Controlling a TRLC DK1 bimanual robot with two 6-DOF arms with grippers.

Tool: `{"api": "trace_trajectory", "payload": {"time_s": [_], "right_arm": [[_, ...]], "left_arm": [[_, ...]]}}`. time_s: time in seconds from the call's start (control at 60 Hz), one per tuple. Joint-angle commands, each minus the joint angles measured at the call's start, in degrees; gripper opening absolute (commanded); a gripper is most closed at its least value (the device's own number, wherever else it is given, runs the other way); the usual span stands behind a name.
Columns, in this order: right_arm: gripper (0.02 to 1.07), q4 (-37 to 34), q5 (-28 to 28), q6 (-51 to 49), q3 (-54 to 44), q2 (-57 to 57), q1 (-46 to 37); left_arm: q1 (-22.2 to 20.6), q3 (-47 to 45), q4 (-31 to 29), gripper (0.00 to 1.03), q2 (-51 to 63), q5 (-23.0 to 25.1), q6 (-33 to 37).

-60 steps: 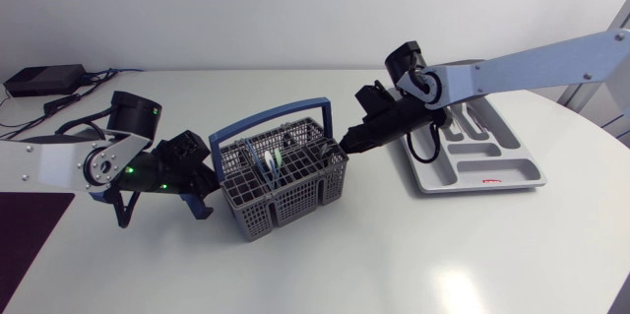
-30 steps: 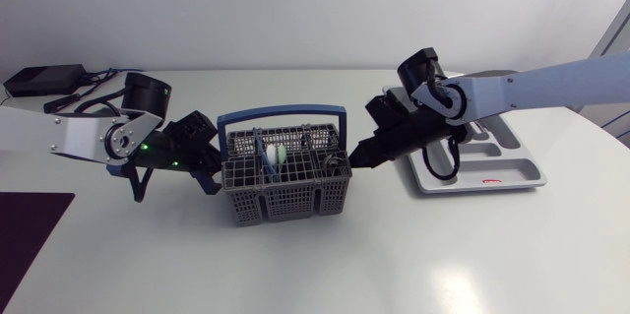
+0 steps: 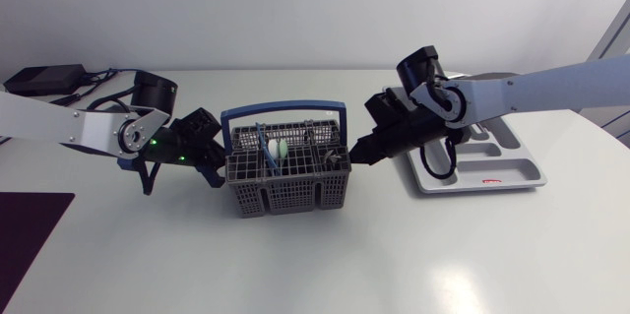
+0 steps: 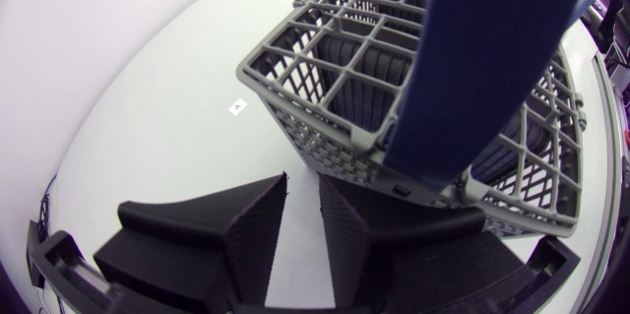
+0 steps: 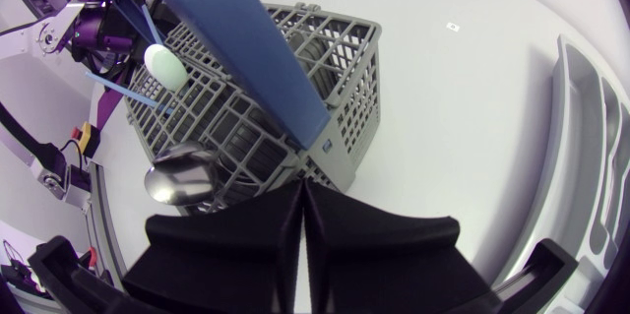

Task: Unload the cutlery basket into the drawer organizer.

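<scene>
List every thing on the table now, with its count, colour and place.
table: 1, white, under everything.
basket: 1, grey with blue handle, mid-table.
spoon: 1, silver, in basket, at one end.
utensils: at least 3, one with white head, one with pale green head, one blue, in basket.
tray: 1, grey, beside basket, under right arm.
box: 1, black, table's far left corner.
left gripper: 1, black, open, empty, beside basket.
right gripper: 1, black, shut, empty, at basket's other end.

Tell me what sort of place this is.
Probably a robotics test bench staging a kitchen chore, not a real kitchen: a plain white table carries a cutlery basket and a drawer organizer, worked by the left arm and right arm.
</scene>
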Motion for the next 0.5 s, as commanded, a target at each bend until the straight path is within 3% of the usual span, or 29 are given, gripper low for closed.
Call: {"api": "trace_trajectory", "payload": {"time_s": [0.0, 0.4, 0.483], "right_arm": [[0.08, 1.13, -2.54, 1.11, -1.21, -0.42, 3.85], [0.08, 3.5, -0.61, 1.37, -4.99, -2.7, 2.62], [0.09, 3.94, 0.09, 1.37, -6.13, -3.76, 2.36]], "left_arm": [[-0.32, 2.9, 1.74, 0.31, 1.83, 1.22, -1.45], [1.96, 1.85, 1.83, 0.33, 1.66, 1.49, -1.54], [2.67, 0.35, 1.74, 0.4, -0.36, 1.66, -1.54]]}}
